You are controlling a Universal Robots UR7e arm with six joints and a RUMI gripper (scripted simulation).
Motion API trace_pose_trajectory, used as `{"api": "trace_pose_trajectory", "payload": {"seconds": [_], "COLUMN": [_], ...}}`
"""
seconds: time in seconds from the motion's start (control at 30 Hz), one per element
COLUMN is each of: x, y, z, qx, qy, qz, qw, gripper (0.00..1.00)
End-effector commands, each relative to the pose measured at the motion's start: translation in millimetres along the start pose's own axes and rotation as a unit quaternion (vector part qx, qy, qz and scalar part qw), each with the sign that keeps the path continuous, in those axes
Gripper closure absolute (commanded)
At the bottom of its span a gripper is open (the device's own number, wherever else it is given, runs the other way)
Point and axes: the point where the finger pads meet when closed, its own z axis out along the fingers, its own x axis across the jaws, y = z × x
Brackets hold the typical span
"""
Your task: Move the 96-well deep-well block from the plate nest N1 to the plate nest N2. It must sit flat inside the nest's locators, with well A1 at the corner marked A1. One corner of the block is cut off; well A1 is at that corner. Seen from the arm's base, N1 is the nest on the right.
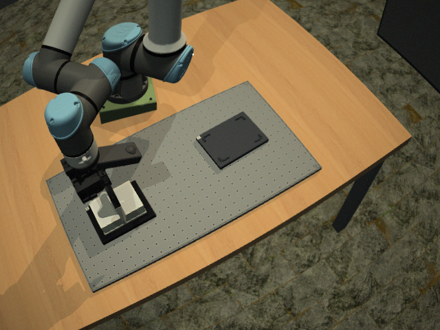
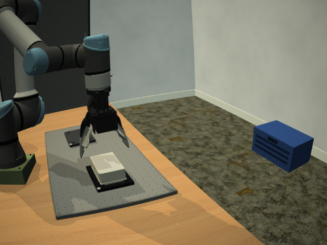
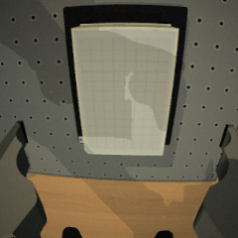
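The white deep-well block (image 1: 122, 205) sits in the black nest N1 at the near left of the grey perforated plate. It also shows in the exterior view (image 2: 107, 168) and in the wrist view (image 3: 124, 89), where its cut corner is at the lower left. My gripper (image 2: 104, 143) hangs above the block with its fingers wide open and empty, one finger on each side, not touching it. It also shows in the top view (image 1: 106, 204). The empty black nest N2 (image 1: 232, 139) lies farther along the plate, also seen in the exterior view (image 2: 79, 137).
The grey perforated baseplate (image 1: 184, 177) lies on a wooden table. The arm's green base (image 1: 128, 102) stands behind the plate. A blue box (image 2: 282, 145) sits on the floor far off to the side.
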Motion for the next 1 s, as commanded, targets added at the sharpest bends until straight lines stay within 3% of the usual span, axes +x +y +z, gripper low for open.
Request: {"api": "trace_pose_trajectory", "payload": {"seconds": [0.0,0.97], "x": [0,0], "y": [0,0], "z": [9.8,51.4], "qx": [-0.001,-0.001], "qy": [0.000,0.000], "qz": [0.000,0.000], "qw": [1.000,1.000], "gripper": [0.00,0.00]}}
